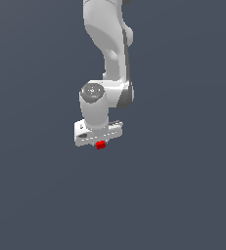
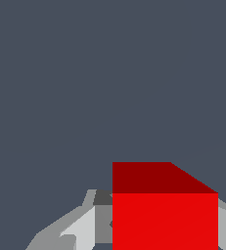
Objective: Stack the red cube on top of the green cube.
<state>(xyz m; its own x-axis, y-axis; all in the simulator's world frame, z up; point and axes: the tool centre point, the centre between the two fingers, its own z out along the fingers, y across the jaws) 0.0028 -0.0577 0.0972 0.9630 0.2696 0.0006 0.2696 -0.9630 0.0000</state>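
- Progress: we judge the pick as done; the red cube [image 1: 101, 145] sits between the fingers of the claw [image 1: 100, 143], right under the white claw body in the exterior view.
- Wrist view agrees: red cube [image 2: 164, 215] fills the space by the camera, with grey finger parts [image 2: 80, 229] flanking it on both sides. We read the claw as clenched on the red cube.
- Whether the cube is lifted or resting on the desk [image 1: 36, 195] we cannot tell; the surface is a flat grey with no shadow to go by.
- Green cube: not visible in either view. It may be out of frame or hidden under the arm; we cannot say which.
- Left to do, as we judge it: carry the red cube over the green one, lower it squarely on top, let go, back off. So roughly the first half looks covered and placement is all open.
- Arm pose: the arm [image 1: 109, 44] comes in from the top of the exterior view, wrist bent so the claw points straight down, claw body lying across the frame, slightly tilted.
- Risk: with the target unseen, alignment cannot be checked from here.
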